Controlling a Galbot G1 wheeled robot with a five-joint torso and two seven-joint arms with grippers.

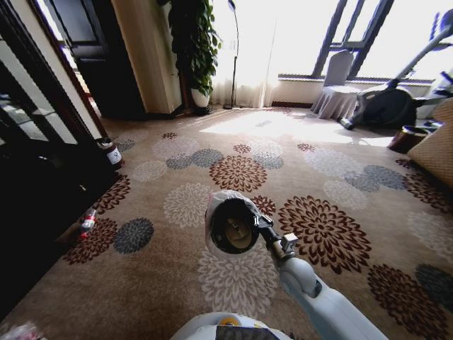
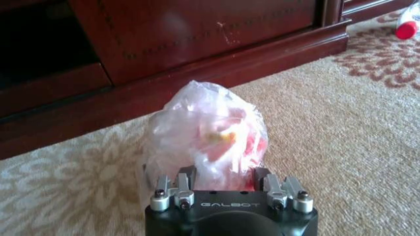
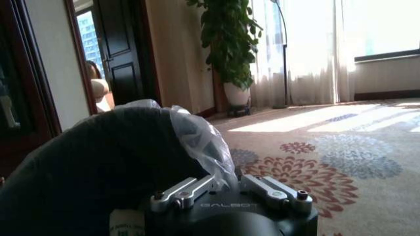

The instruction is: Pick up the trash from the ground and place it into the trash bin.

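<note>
Trash bin, carried at 3 o'clock by the clamped right gripper. Left gripper closes on crumpled plastic film over carpet.

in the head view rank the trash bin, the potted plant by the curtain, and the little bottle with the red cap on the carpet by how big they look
1. Potted plant, largest, though farthest away.
2. Trash bin, held by the right gripper; nearness to the camera inflates it.
3. Bottle, clearly smallest.
</note>
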